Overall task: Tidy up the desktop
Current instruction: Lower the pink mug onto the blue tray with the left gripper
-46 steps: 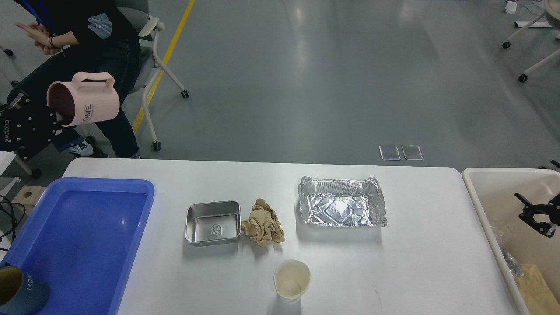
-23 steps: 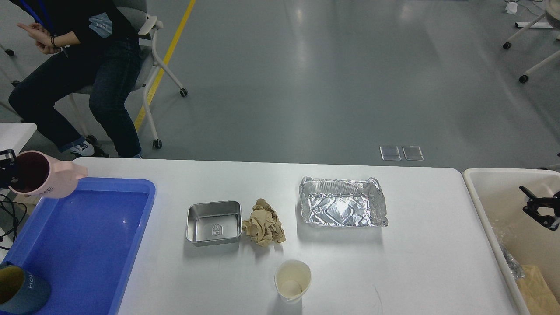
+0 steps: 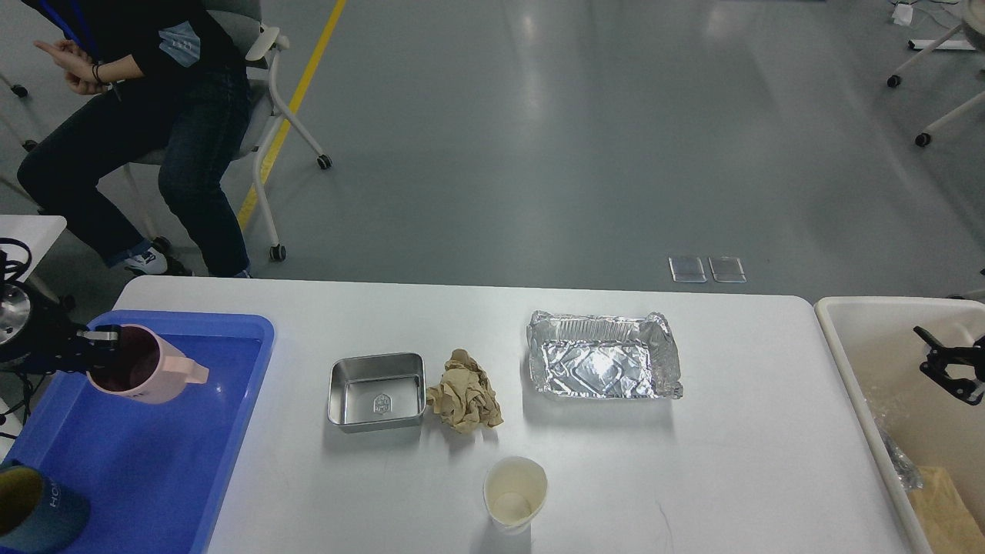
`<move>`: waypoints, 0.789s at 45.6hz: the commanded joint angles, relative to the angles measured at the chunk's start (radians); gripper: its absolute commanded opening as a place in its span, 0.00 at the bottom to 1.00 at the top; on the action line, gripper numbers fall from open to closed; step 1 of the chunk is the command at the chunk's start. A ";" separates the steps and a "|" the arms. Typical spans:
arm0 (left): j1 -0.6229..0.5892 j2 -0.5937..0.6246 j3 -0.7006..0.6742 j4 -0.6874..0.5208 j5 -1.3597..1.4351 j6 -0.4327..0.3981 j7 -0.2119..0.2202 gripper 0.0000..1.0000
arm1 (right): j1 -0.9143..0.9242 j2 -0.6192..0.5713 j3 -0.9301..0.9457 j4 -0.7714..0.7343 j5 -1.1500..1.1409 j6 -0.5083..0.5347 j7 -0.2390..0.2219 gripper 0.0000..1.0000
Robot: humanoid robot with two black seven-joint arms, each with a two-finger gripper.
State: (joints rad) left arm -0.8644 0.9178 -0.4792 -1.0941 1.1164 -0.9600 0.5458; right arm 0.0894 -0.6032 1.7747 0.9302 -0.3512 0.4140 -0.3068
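The white desktop (image 3: 692, 462) carries a steel box (image 3: 376, 392), a crumpled brown paper wad (image 3: 465, 400), a foil tray (image 3: 602, 365) and a paper cup (image 3: 515, 493). At the left, my left gripper (image 3: 96, 348) is shut on the rim of a pink mug (image 3: 138, 375), holding it low over the blue tray (image 3: 154, 446). A dark blue mug (image 3: 35, 510) stands in that tray's near left corner. Over the cream bin (image 3: 869, 338) at the right edge hangs my right gripper (image 3: 940, 365), open with nothing in it.
A person sits on a wheeled chair (image 3: 265, 92) beyond the table's far left corner. The cream bin holds clear plastic and a brown piece (image 3: 943, 508). Grey floor lies behind the table.
The left gripper has brought the pink mug down from high at the far left to just over the blue tray. My right gripper has barely shifted over the bin.
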 commanded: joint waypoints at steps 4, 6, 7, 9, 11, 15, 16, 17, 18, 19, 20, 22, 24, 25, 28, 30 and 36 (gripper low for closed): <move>0.022 -0.137 0.059 -0.001 0.036 0.000 0.000 0.00 | 0.004 -0.023 0.000 0.001 0.000 -0.001 0.000 1.00; 0.016 -0.148 0.091 -0.003 0.036 0.000 0.000 0.00 | 0.006 -0.032 0.000 -0.001 0.000 -0.001 0.000 1.00; 0.010 -0.148 0.105 -0.003 0.036 0.000 0.000 0.00 | 0.006 -0.036 0.000 -0.001 0.000 -0.001 0.000 1.00; 0.002 -0.148 0.119 -0.004 0.033 0.000 0.000 0.00 | 0.006 -0.041 0.000 -0.001 0.000 -0.001 0.000 1.00; -0.024 -0.145 0.125 -0.016 0.030 0.000 0.000 0.00 | 0.006 -0.044 -0.001 -0.002 0.000 -0.001 0.000 1.00; -0.036 -0.128 0.125 -0.023 0.034 0.000 0.000 0.00 | 0.006 -0.044 0.000 -0.002 0.000 -0.001 0.000 1.00; -0.038 -0.119 0.123 -0.024 0.033 0.000 0.000 0.00 | 0.006 -0.044 0.000 -0.002 0.000 -0.001 0.000 1.00; -0.039 -0.109 0.122 -0.026 0.030 0.000 0.000 0.00 | 0.006 -0.044 0.000 -0.002 0.000 -0.001 0.000 1.00; -0.044 -0.102 0.122 -0.030 0.026 0.000 0.000 0.00 | 0.006 -0.044 0.000 -0.002 0.000 -0.003 0.000 1.00; -0.050 -0.094 0.122 -0.038 0.023 0.000 0.000 0.00 | 0.006 -0.043 0.000 -0.001 0.000 -0.003 0.000 1.00; -0.057 -0.086 0.123 -0.046 0.022 0.000 0.000 0.00 | 0.006 -0.043 0.000 -0.001 0.000 -0.004 0.000 1.00; -0.070 -0.071 0.123 -0.059 0.022 0.000 0.000 0.00 | 0.006 -0.043 0.000 0.001 0.000 -0.004 0.000 1.00; -0.074 -0.051 0.122 -0.070 0.022 0.000 0.000 0.00 | 0.006 -0.043 0.000 0.001 0.000 -0.006 0.000 1.00; -0.074 -0.040 0.122 -0.079 0.020 0.000 -0.001 0.00 | 0.006 -0.043 0.000 0.001 0.000 -0.006 0.000 1.00; -0.073 -0.011 0.123 -0.107 0.016 0.000 -0.001 0.00 | 0.006 -0.044 0.000 0.001 0.000 -0.006 0.000 1.00; -0.070 0.003 0.125 -0.122 0.005 0.000 -0.003 0.00 | 0.006 -0.044 0.000 0.001 0.000 -0.006 0.000 1.00; -0.061 0.024 0.131 -0.150 -0.007 0.000 -0.003 0.00 | 0.007 -0.044 0.000 0.001 0.000 -0.006 0.000 1.00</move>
State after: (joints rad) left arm -0.9326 0.9258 -0.3552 -1.2197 1.1172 -0.9600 0.5435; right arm 0.0952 -0.6470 1.7748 0.9310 -0.3512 0.4081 -0.3068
